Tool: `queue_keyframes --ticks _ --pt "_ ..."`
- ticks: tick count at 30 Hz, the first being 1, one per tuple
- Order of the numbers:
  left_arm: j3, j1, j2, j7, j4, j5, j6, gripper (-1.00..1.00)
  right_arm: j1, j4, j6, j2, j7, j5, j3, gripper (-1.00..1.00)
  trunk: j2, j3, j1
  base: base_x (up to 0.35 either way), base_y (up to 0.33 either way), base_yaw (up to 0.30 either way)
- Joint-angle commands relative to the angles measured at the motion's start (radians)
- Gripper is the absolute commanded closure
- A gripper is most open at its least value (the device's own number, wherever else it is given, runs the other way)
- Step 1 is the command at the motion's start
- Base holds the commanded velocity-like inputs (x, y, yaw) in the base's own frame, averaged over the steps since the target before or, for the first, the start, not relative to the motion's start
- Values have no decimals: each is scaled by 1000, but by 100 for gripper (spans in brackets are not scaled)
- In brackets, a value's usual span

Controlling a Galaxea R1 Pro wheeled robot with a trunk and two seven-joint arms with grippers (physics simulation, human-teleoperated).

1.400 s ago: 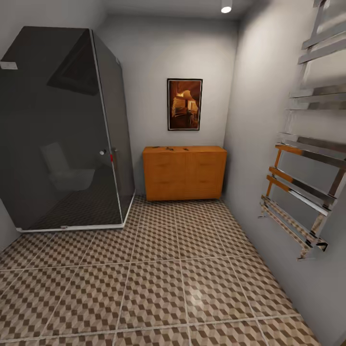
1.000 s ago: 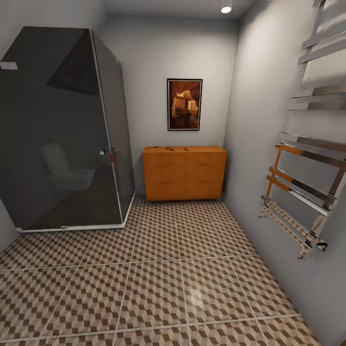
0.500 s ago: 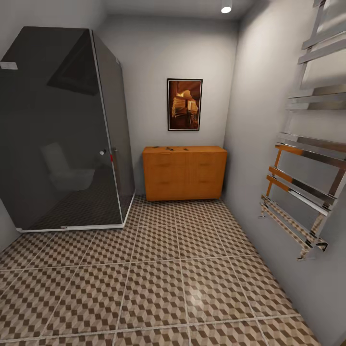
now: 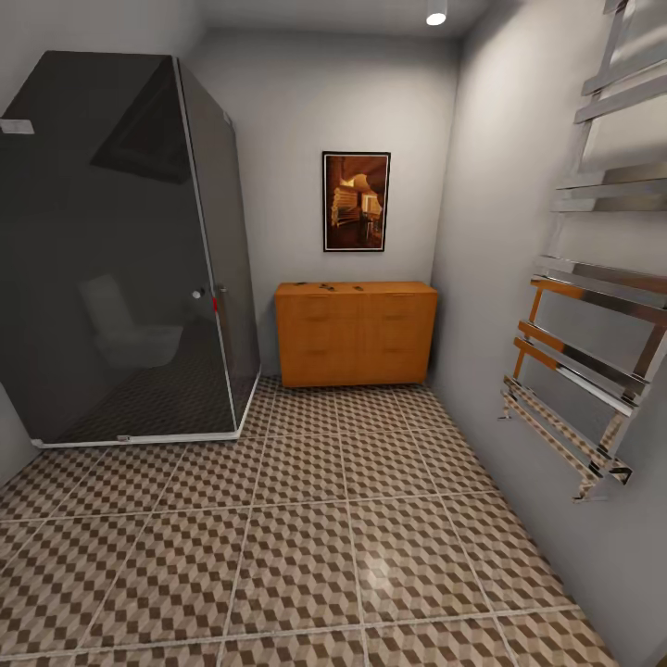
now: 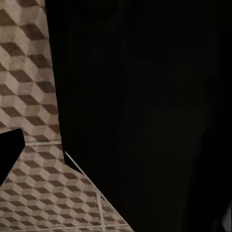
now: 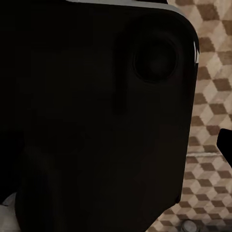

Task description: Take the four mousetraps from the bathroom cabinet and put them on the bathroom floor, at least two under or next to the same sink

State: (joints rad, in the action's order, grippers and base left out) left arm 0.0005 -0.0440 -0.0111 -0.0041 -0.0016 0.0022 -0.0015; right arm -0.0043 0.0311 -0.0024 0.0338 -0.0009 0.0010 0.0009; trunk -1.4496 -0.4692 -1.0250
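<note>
Cabinet [image 4: 356, 333] of orange-brown wood stands against the far wall of the bathroom, a little right of centre, its drawer fronts facing the camera. On its top, towards the left end, lie a few small dark shapes [image 4: 315, 284] that may be the mousetraps; they are too small to count or to make out clearly. Above the cabinet a framed picture [image 4: 356, 201] in warm orange tones hangs on the grey wall. To the left, a dark glass shower enclosure [image 4: 120, 250] fills the far left corner, its white base rail resting on the bathroom floor [image 4: 306, 547], and its near right edge comes close to the cabinet's left side. The pale shape of a toilet shows faintly in its glass. On the right wall, nearer the camera, a chrome towel rail [image 4: 593, 306] with flat horizontal bars climbs the wall. A round ceiling light [image 4: 435, 16] glows at the top. The floor, with its brown, beige and white cube pattern and pale grout lines, stretches from the near edge to the cabinet.

In both wrist views a large black shape, part of the robot's body [image 5: 145, 111], blocks most of the sight, with patterned tile beside it. Whether either gripper's fingers are apart or together cannot be told.
</note>
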Motion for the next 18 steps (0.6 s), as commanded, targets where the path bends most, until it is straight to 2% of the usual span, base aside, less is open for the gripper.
queue_keyframes --ticks 1,8,12,14,15,18 --pt "0 1 -6 -1 1 1 -2 -100 0 1 -6 3 0 -1 0 -100 0 -1 0 0 0 0" --pt "0 1 -16 -1 0 2 -6 -100 0 26 -71 19 2 -1 0 -100 0 -1 0 0 0 0" --pt "3 1 -9 3 -46 -2 -6 -100 0 55 -157 16 1 3 2 -100 0 -1 0 0 0 0" --pt "4 1 18 7 -121 -1 -5 -100 0 84 -220 13 -1 5 3 -100 0 -1 0 0 0 0" --pt "7 1 71 11 -320 3 -2 -100 0 166 -286 7 -11 8 3 -100 0 -1 0 0 0 0" --pt "12 1 89 16 -445 4 0 -100 0 249 -298 -3 -28 8 4 -100 0 -1 0 0 0 0"
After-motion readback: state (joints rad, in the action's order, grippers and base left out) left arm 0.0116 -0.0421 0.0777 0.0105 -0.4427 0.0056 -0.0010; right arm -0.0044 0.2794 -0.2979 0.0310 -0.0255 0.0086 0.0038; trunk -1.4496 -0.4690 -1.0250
